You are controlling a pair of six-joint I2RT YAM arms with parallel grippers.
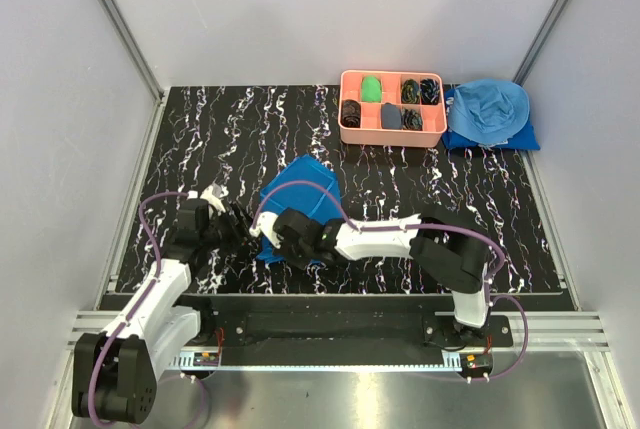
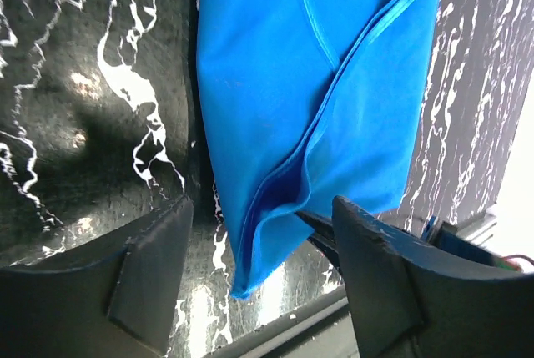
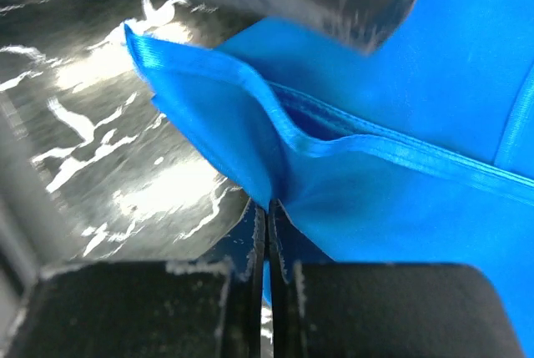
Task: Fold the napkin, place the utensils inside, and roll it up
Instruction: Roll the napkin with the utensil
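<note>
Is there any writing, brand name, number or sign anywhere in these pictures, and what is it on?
No readable text in any view.
The napkin, the pink tray and the table show no print.
Small fittings on the front rail: too small to tell any marking.

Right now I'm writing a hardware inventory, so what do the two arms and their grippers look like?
Both the left arm and right arm have white links, black joints and a looping purple cable. The left gripper and right gripper have blocky matte black fingers, scuffed with pale specks.
</note>
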